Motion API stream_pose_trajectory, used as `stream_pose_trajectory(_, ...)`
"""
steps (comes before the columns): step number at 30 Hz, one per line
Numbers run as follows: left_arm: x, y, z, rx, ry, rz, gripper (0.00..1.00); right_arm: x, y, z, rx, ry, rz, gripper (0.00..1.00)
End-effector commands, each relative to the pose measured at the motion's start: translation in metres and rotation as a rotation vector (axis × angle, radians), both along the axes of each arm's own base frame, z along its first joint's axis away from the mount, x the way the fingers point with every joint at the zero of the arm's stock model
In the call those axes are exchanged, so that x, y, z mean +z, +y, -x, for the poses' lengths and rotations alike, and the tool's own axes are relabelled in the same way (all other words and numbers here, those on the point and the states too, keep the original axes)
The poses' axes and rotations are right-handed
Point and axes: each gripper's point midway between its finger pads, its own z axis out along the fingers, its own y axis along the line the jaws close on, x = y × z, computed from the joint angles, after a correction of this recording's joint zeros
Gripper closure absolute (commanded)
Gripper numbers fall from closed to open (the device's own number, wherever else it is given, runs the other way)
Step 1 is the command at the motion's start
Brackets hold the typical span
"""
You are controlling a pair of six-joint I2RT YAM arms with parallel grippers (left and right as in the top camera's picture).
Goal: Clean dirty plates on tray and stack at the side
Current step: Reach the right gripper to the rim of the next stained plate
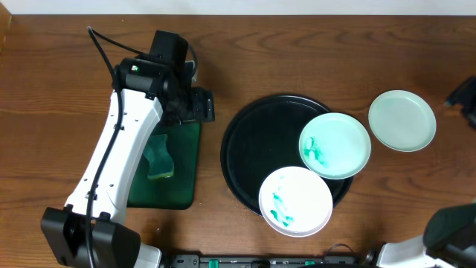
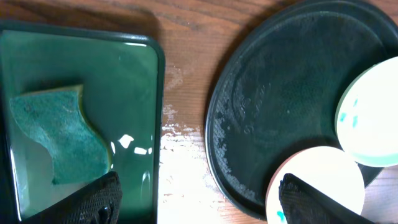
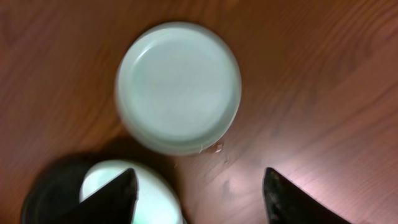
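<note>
Plate [image 3: 178, 87], free of smears, lies just ahead of the open, empty right hand [image 3: 199, 175].

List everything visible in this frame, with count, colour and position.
table: one, brown wood, under everything
black tray: one, glossy black, table centre
smeared plates: two, white with teal smears, on the black tray's right side, both overhanging its rim
clean plate: one, pale mint-white, on the table right of the black tray
green tray: one, dark green, left of the black tray
sponge: one, teal-green, on the green tray
left tool: one, black, open, empty, near the green tray
right tool: one, black, open, empty, near the clean plate
</note>
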Motion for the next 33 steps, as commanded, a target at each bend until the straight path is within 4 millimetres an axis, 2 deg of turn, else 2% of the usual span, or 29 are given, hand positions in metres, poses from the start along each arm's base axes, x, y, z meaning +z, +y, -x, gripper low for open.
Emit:
stream_pose_trajectory(1,-0.008,0.000,0.000,-0.017,0.012,-0.016,0.18,-0.022,0.050,0.003,0.156,0.111,-0.084,0.27)
stream_pose_trajectory(2,-0.007,0.000,-0.002,-0.017,0.005,-0.015,0.18,-0.034,0.068,0.009,0.199,0.162,-0.103,0.26)
stream_pose_trajectory(4,-0.007,0.000,-0.003,-0.017,0.002,-0.014,0.18,-0.050,0.084,0.018,0.226,0.226,-0.120,0.25)
stream_pose_trajectory(7,-0.007,0.000,-0.003,-0.021,0.002,-0.015,0.18,-0.088,0.102,0.038,0.213,0.335,-0.150,0.30)
stream_pose_trajectory(13,-0.007,0.000,-0.002,-0.039,-0.002,-0.019,0.18,-0.140,0.106,0.056,0.202,0.385,-0.169,0.42)
stream_pose_trajectory(21,-0.007,0.000,-0.002,-0.042,-0.002,-0.019,0.18,-0.199,0.109,0.054,0.224,0.300,-0.156,0.48)
stream_pose_trajectory(25,-0.007,0.000,-0.001,-0.042,0.001,-0.019,0.18,-0.210,0.113,0.042,0.245,0.222,-0.167,0.50)
stream_pose_trajectory(33,-0.008,0.000,-0.001,-0.042,0.004,-0.020,0.18,-0.203,0.112,0.026,0.265,0.170,-0.161,0.51)
